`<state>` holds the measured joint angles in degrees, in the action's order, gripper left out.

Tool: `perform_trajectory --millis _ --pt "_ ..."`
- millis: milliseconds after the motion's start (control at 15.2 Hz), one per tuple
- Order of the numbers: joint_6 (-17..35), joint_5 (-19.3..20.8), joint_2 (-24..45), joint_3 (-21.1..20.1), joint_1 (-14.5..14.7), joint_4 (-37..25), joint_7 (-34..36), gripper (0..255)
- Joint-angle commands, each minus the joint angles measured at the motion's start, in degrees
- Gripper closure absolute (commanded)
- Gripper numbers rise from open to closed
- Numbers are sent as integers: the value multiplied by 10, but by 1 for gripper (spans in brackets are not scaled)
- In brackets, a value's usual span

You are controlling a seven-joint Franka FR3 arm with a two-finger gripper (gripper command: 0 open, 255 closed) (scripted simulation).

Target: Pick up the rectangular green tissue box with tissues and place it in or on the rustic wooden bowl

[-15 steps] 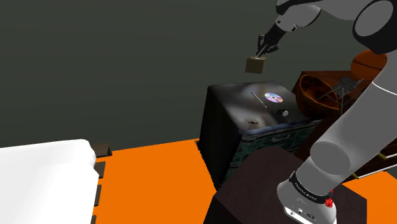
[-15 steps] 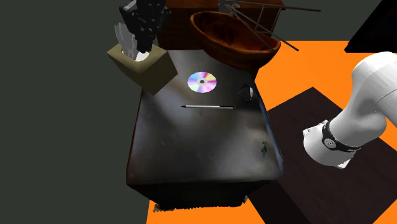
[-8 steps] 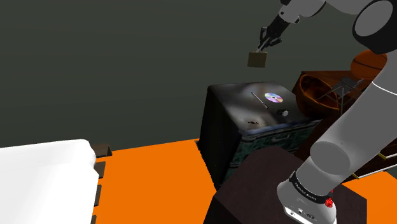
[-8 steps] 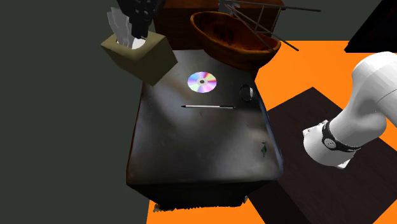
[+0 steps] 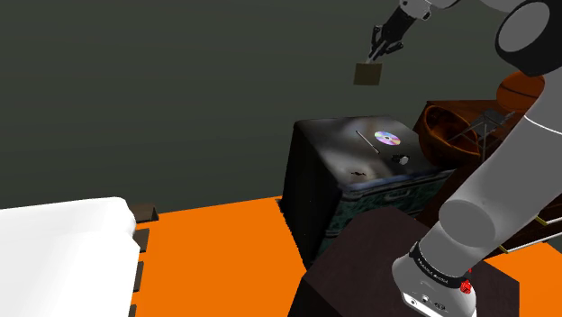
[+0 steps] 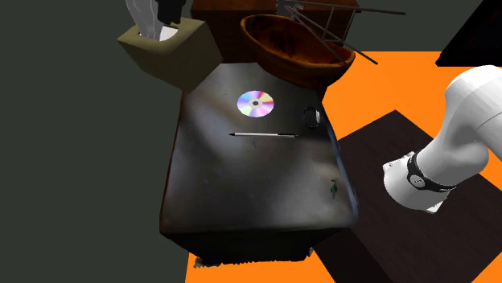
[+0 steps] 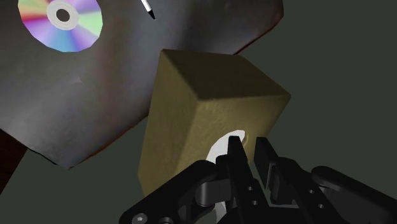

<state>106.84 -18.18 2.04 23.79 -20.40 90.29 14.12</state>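
The black end effector [image 7: 249,156] is almost closed. Its two fingers [image 7: 235,158] pinch the white tissue [image 7: 222,142] that sticks out of the top of the dull olive-brown rectangular tissue box [image 7: 203,121]. The tissue box hangs from that tissue, up in the air.

In the shoulder view the tissue box [image 5: 367,75] is high above the dark shiny block-shaped desk [image 5: 324,171]. It touches nothing but the end effector [image 5: 377,55] on top of it. In the second exterior view the tissue box [image 6: 169,52] floats over the desk's [image 6: 249,185] far corner, on that view's left. It looks a little tilted, and the end effector [image 6: 170,9] is right at the picture's top edge.

The brown rustic wooden bowl [image 6: 281,58] sits just past the far edge of the desk. It is off to the second exterior view's right of the tissue box, and they do not touch. Thin grey metal bars [image 6: 326,28] cross over the wooden bowl.

On the desk lie a shiny rainbow round disc [image 6: 255,103], a thin black and white pen [image 6: 264,135] and a small dark ring [image 6: 312,117]. The disc is the one nearest the tissue box. The pen is a bit closer to the desk's middle.

The floor [image 5: 216,243] is bright orange, and a big white bed [image 5: 63,257] stands at the shoulder view's lower left.
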Motion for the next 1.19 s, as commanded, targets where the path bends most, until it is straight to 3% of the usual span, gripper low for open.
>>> perform_trajectory --millis 0,330,1122 --pt "-17 0 4 1 -1 -20 3 255" --pt "-55 -4 16 4 -5 -70 10 255" --pt "-100 48 -140 50 -50 51 -74 255"
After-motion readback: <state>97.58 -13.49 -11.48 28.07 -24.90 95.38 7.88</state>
